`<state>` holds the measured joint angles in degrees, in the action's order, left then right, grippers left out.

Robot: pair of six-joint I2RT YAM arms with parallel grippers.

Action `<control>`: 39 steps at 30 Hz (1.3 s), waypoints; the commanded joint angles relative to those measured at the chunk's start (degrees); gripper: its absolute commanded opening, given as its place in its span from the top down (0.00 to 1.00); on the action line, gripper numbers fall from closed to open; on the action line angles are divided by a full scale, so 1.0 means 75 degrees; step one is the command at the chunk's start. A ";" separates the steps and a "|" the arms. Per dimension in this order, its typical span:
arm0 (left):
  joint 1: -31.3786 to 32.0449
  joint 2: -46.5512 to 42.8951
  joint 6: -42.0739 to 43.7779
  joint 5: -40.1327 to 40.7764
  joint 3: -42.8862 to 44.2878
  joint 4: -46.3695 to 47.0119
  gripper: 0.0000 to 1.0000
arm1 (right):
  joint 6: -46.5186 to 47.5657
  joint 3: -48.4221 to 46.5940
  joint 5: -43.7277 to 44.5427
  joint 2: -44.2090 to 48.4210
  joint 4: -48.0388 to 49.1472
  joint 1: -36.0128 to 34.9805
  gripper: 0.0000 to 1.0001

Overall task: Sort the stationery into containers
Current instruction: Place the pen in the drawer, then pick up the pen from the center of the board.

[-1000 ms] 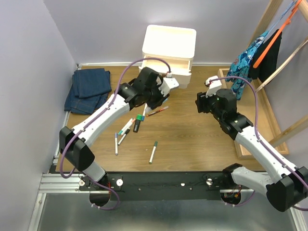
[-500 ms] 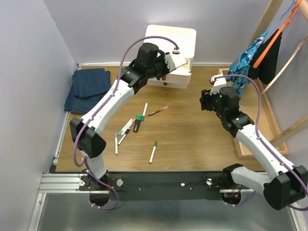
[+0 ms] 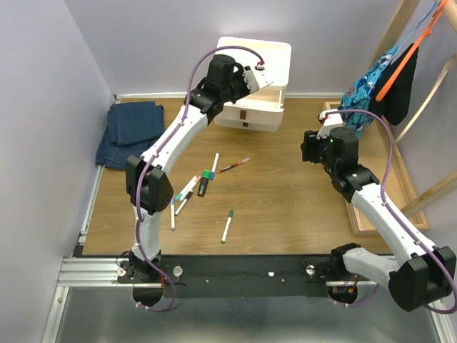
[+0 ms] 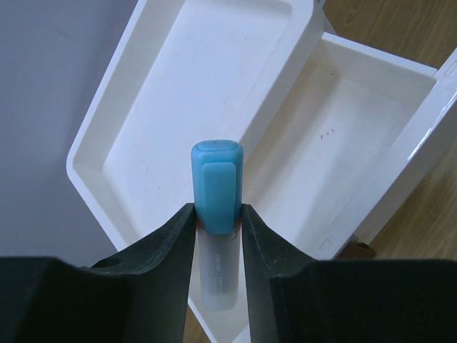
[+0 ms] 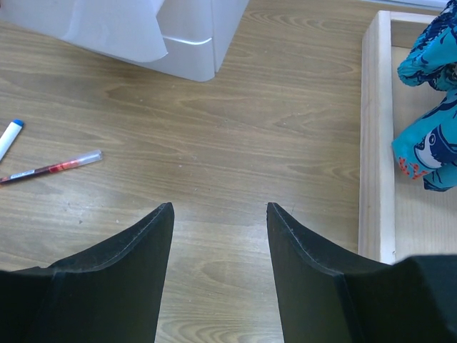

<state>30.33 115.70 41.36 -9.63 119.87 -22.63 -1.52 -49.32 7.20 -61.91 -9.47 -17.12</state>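
Your left gripper (image 4: 216, 221) clamps a blue-capped highlighter (image 4: 216, 184) above the open drawer (image 4: 335, 168); your right gripper (image 5: 220, 214) gapes empty; pens (image 3: 227, 226) lie unsorted.

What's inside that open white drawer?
The open drawer looks empty, just a tiny red mark. Its near corner is hidden behind the left gripper and blue-capped highlighter.

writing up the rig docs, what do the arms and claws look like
The left arm and right arm have white links with black joints; a purple cable loops along each. The left claw and right claw have matte black tapered fingers.
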 commanded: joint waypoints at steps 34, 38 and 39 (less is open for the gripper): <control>-0.1370 -0.4916 -0.1121 -0.1154 -0.7615 -0.1951 0.29 | -0.0231 0.0166 -0.0644 -0.0358 0.0080 0.0104 0.37; -0.1652 -0.4144 -0.1097 -0.1248 -0.7745 -0.1986 0.31 | -0.0219 0.0096 -0.0667 -0.0394 0.0010 0.0104 0.37; -0.1676 -0.4060 -0.1178 -0.1236 -0.7768 -0.1905 0.31 | -0.0219 0.0072 -0.0667 -0.0394 -0.0025 0.0104 0.37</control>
<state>19.70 82.87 31.31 -16.01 61.10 -36.75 -2.35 -47.66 3.66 -64.34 -8.78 -16.75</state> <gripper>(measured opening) 0.696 0.627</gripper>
